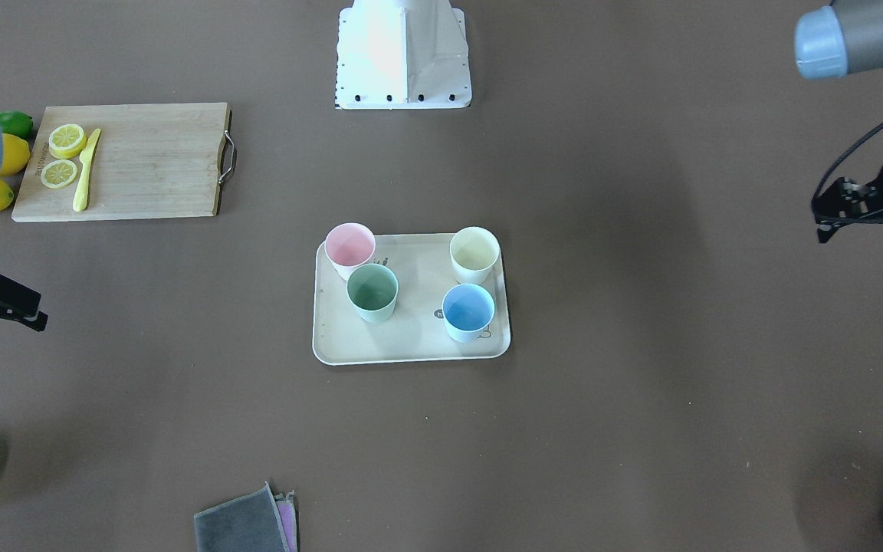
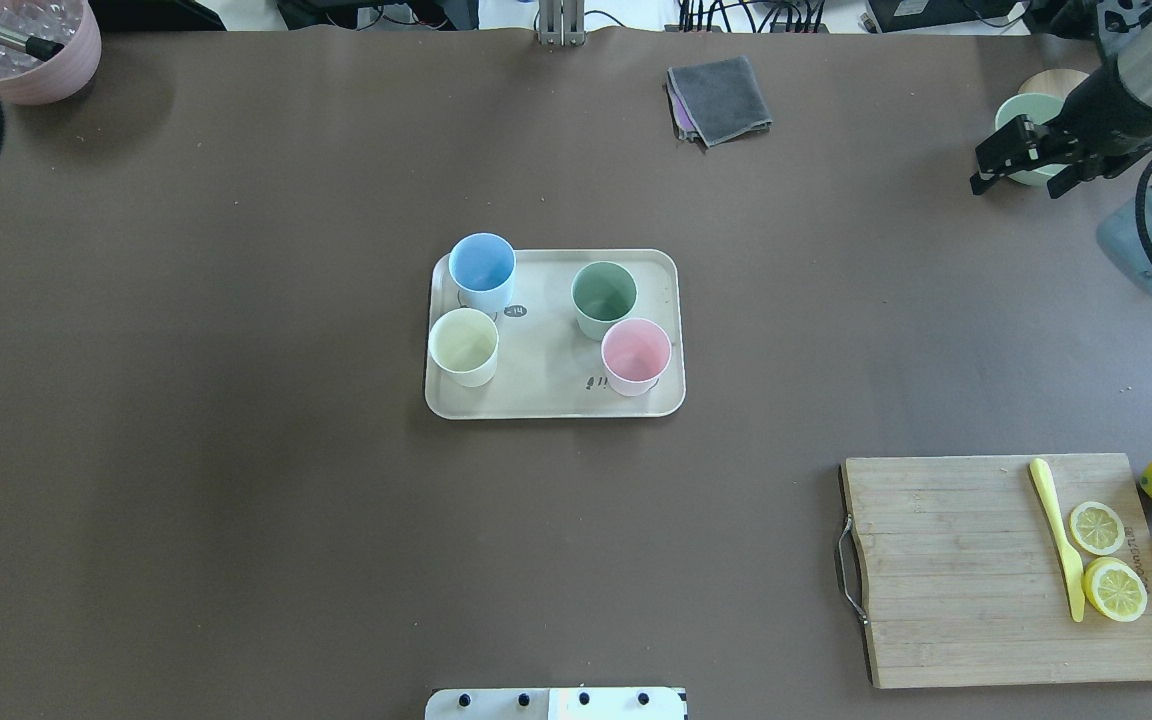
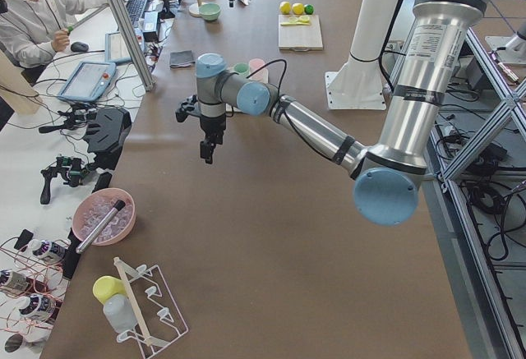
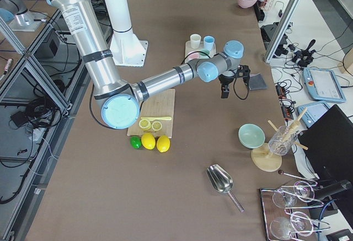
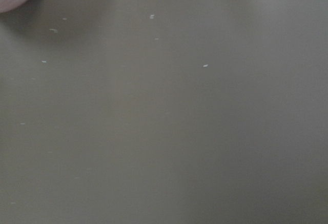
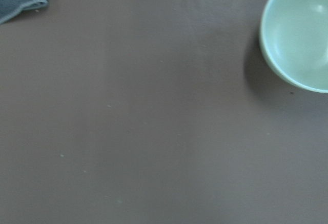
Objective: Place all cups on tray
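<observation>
All four cups stand upright on the cream tray (image 2: 546,402) at the table's middle: the blue cup (image 2: 482,265), the sage green cup (image 2: 604,292), the cream-white cup (image 2: 463,342) and the pink cup (image 2: 636,352). The front-facing view shows the same: pink (image 1: 349,245), green (image 1: 372,290), cream (image 1: 474,251) and blue (image 1: 468,308) on the tray (image 1: 411,346). My left gripper (image 1: 863,236) is open and empty, far off at the table's left side. My right gripper (image 2: 1018,188) is open and empty, far to the right above bare table.
A wooden cutting board (image 2: 946,570) with lemon slices and a yellow knife (image 2: 1058,540) lies at the near right, whole lemons beside it. A grey cloth (image 2: 721,97) lies at the far edge. A green bowl (image 6: 302,34) is near the right gripper, a pink bowl (image 2: 26,55) far left.
</observation>
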